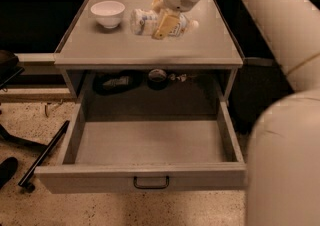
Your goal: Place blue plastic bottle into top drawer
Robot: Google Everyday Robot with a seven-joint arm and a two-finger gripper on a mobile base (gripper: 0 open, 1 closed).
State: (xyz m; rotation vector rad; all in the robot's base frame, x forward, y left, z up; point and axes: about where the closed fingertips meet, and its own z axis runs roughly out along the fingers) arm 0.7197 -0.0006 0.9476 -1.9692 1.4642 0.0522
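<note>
The blue plastic bottle [144, 21] is clear with a pale label and a white cap pointing right. It lies sideways in my gripper [162, 21], just above the cabinet top [150, 50]. The gripper comes down from above with its yellowish fingers [161, 29] closed across the bottle's middle. The top drawer [150, 142] stands pulled fully out below, and its grey floor is bare. Its front panel carries a small dark wire handle [150, 183] at the centre.
A white bowl [107, 13] stands on the cabinet top at the back left. Dark objects [117, 81] and a round item [157, 76] lie in the recess behind the drawer. My large arm [285, 135] fills the right side. Chair legs [42, 152] lie on the floor at left.
</note>
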